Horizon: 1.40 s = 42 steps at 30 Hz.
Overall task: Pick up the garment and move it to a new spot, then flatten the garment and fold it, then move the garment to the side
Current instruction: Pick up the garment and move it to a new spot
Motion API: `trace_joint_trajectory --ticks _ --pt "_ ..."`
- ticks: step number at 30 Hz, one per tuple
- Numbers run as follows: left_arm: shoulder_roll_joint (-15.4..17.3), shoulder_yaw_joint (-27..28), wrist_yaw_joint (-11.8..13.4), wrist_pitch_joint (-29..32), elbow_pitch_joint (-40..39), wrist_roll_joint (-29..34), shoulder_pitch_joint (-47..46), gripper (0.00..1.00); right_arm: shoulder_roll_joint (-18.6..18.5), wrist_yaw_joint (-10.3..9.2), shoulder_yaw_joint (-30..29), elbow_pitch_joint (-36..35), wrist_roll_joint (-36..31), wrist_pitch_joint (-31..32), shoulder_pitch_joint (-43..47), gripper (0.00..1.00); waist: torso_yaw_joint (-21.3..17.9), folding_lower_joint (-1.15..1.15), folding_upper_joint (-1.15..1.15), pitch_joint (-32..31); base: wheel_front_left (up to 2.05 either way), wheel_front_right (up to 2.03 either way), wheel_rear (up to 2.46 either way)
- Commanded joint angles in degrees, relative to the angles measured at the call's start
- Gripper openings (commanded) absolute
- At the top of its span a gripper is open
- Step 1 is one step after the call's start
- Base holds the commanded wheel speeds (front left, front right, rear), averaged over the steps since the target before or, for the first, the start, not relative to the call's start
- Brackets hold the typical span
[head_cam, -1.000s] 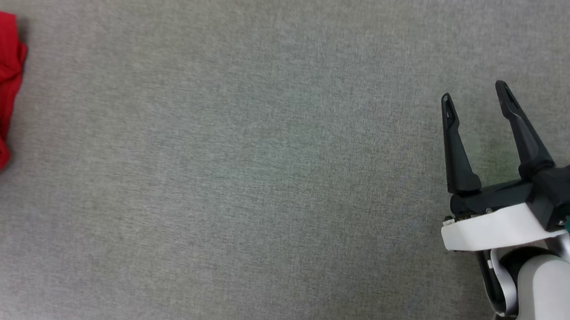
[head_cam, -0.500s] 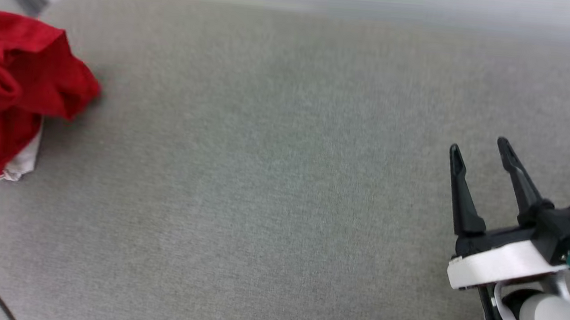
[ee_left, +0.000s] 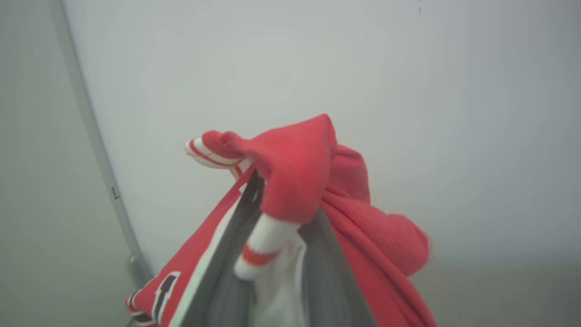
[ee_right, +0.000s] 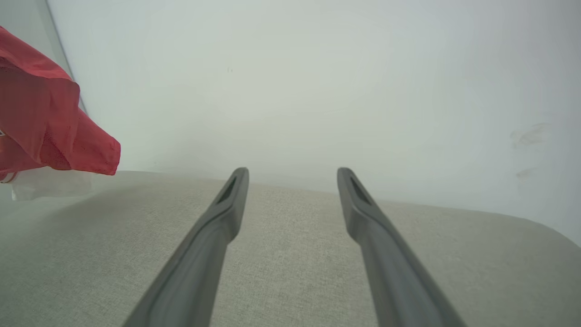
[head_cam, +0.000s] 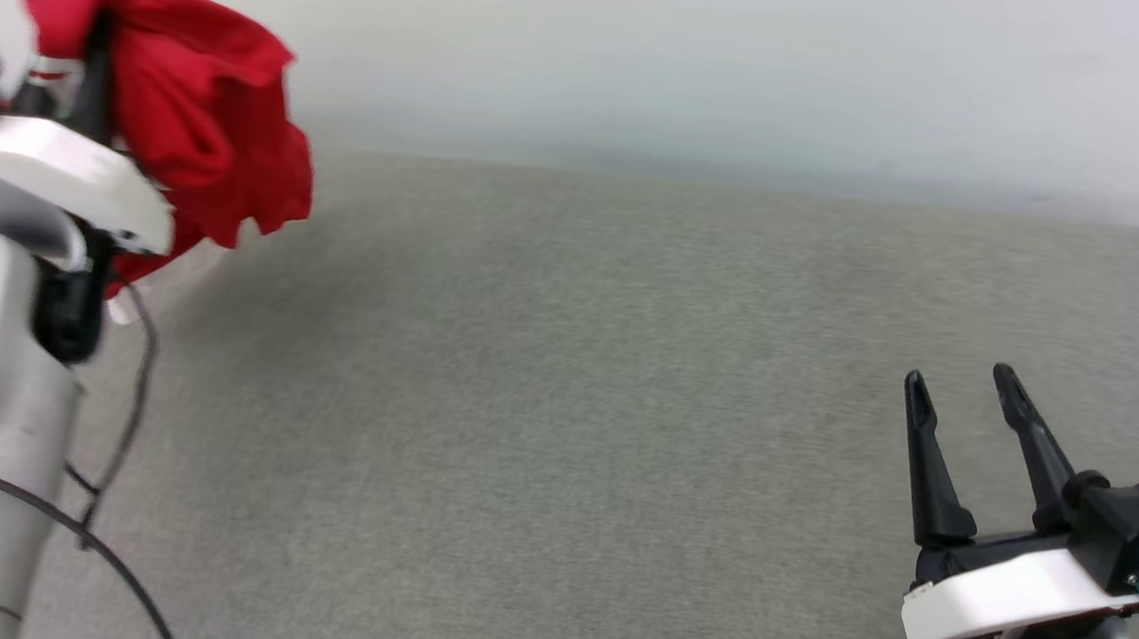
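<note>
"Fingers (ee_left: 233, 245) of the left gripper (ee_left: 288, 195) are clamping a bunch of the red T-shirt (head_cam: 203, 113), see?"
"Yes. A second ago it was lying at the left; now it's dangling clear of the grey fabric surface (head_cam: 563, 409). And the right gripper (head_cam: 958, 377)?"
"Hovering well up, prongs apart, carrying nothing. Pickup's looking done, so I'm guessing the move to a new spot is coming next."

Left gripper (ee_left: 283, 200) clamped on bunched garment (ee_left: 295, 163), red folds draping fingers (ee_left: 229, 263), pale wall (ee_left: 408, 91) behind.
</note>
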Motion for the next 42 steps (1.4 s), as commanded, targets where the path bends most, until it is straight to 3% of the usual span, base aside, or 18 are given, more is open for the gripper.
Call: trace_joint_trajectory --ticks 1,12,21,24,31,32,33,34,35,39,42 --pt "-1.53 -0.93 0.37 -0.17 -2.52 0.12 1.67 0.00 0.01 -0.02 -0.02 -0.51 0.53 0.36 1.39 1.00 -3.46 0.01 0.00 -2.53 0.00 0.00 0.00" --pt "-10.32 -7.84 -0.11 4.12 -15.86 -1.17 8.87 0.00 0.01 -0.02 -0.68 -2.21 1.63 1.54 4.13 1.00 -11.65 0.01 0.00 -2.20 0.00 0.00 0.00" --pt "-16.22 -22.49 -2.94 9.49 -21.56 0.08 15.66 0.00 0.01 -0.02 -0.99 -2.63 3.08 0.35 2.85 1.00 -14.26 0.01 0.00 4.36 0.00 0.00 0.00" --pt "-16.49 -28.03 -3.32 10.68 -22.04 0.62 18.66 0.00 0.01 -0.02 -1.05 -2.47 3.50 -0.31 1.87 1.00 -13.99 0.01 0.00 6.41 0.00 0.00 0.00" --pt "-13.41 -39.77 -3.54 13.14 -21.41 0.12 21.07 0.00 0.01 -0.02 -1.25 -1.21 3.39 -1.20 0.18 1.00 -12.08 0.01 0.00 8.69 0.00 0.00 0.00" --pt "-12.97 -40.66 -3.55 12.94 -21.54 -0.40 20.94 0.04 0.01 -0.02 -1.28 -1.03 3.31 -1.18 -0.10 1.00 -11.84 0.01 0.00 8.70 0.00 0.00 0.00" --pt "-12.56 -41.48 -3.56 12.83 -21.64 -0.63 20.67 0.36 0.01 -0.02 -1.34 -0.90 3.23 -1.25 -0.33 1.00 -11.55 0.01 0.00 8.63 0.00 0.00 0.00" --pt "-12.41 -42.07 -3.56 12.34 -21.91 -0.90 20.27 0.54 0.01 -0.02 -1.50 -0.89 3.06 -1.33 -0.50 1.00 -11.18 0.01 0.00 8.50 0.00 0.00 0.00" --pt "-12.39 -42.59 -3.57 11.71 -22.19 -0.86 19.88 1.00 0.01 -0.02 -1.66 -0.80 2.99 -1.33 -0.56 1.00 -10.82 0.01 0.00 8.26 0.00 0.00 0.00" --pt "-12.92 -42.53 -3.39 8.00 -23.56 -0.37 19.31 1.00 0.01 -0.02 -2.03 -0.45 2.33 -0.96 -0.49 1.00 -9.50 0.01 0.00 6.14 0.00 0.00 0.00" --pt "-13.36 -41.13 -1.85 4.40 -25.46 0.18 19.16 1.00 0.01 -0.02 -2.25 -0.39 1.90 -0.51 0.48 1.00 -8.57 0.01 0.00 3.90 0.00 0.00 0.00"
